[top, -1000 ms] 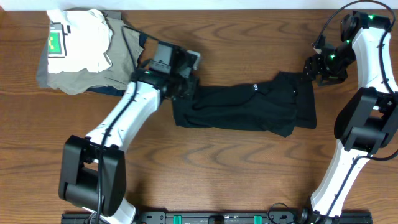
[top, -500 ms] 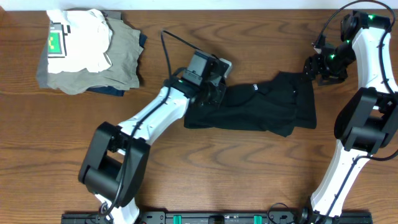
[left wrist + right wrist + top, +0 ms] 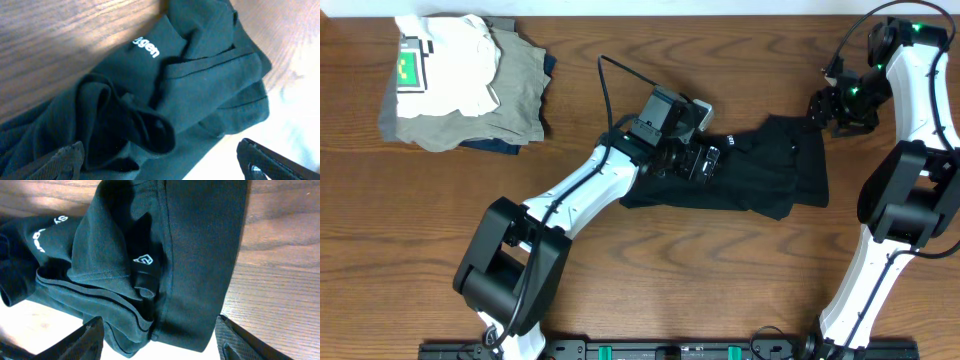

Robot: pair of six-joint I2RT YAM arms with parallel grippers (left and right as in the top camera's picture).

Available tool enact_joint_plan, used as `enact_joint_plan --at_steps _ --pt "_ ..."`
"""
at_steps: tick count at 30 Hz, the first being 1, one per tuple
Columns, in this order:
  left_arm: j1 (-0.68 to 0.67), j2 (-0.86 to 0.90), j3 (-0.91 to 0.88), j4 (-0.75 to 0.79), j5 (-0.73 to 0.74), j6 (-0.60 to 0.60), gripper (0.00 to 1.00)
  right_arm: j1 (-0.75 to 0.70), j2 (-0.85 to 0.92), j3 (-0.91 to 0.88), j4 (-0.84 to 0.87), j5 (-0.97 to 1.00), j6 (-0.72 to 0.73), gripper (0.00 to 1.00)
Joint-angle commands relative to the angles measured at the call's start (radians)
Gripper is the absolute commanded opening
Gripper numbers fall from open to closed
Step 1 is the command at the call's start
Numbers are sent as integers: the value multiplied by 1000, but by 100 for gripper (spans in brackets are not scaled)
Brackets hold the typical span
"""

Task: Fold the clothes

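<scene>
T-shirt [image 3: 765, 180]: bunched in a creased band right of desk centre, reaching toward the right edge | left tool [image 3: 160, 152]: fingers spread wide over the heaped left end, gripping nothing | right tool [image 3: 159, 325]: spread likewise above the right hem | RISK: closing on stacked layers likely drags several plies, skewing the fold.

— We see two arms built alike: the left arm [image 3: 582, 187] and the right arm [image 3: 923, 85] both have white shells on the links, with black joints and bases.
— We agree. We also see a thin black cable [image 3: 603, 80] looping above the left wrist.
— We count two small green lights [image 3: 917, 30] on the right arm.
— In our wrist views, the left gripper [image 3: 159, 150] and the right gripper [image 3: 159, 325] show dark, matte fingers.
</scene>
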Motion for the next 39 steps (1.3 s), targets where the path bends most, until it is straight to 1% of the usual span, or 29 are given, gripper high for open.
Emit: enact_joint_plan --at_steps 1,4,9,12,13,14,15,18,19,21,23,24,30,32,34,36,39 --pt "20 -63 49 -27 46 -23 98 16 0 16 -1 -15 5 69" --pt "40 -80 49 -73 -29 -19 98 16 0 16 -1 -15 5 69" --pt "56 -74 49 -164 -249 27 98 18 0 16 0 -15 5 69" --pt "55 -51 49 -167 -313 52 98 19 0 16 3 -16 5 69" --pt "55 -37 49 -163 -319 56 100 20 0 16 4 -17 6 69" --pt "55 -18 49 -156 -320 60 97 21 0 16 5 -21 6 68" --pt "55 -1 49 -148 -320 60 90 21 0 16 7 -26 6 68" --pt "54 57 49 -127 -314 59 66 22 0 16 7 -26 6 67" --pt "51 72 49 -124 -305 58 60 22 0 16 8 -26 6 67" --pt "40 95 49 -124 -286 58 45 22 0 16 8 -26 6 67" --pt "21 113 49 -124 -283 58 35 22 0 16 9 -26 6 67" --pt "10 122 49 -123 -283 58 33 22 0 16 10 -26 6 66" --pt "-41 138 49 -116 -285 55 33 22 0 16 10 -21 39 67" --pt "-41 126 54 -117 -286 24 37 20 0 14 10 -21 40 71" --pt "-33 104 63 -133 -286 -6 50 18 0 9 11 -21 39 73" --pt "-23 76 83 -169 -286 -15 64 17 0 -5 23 0 40 78" --pt "-5 19 117 -242 -287 -13 79 14 0 -30 46 32 40 86"
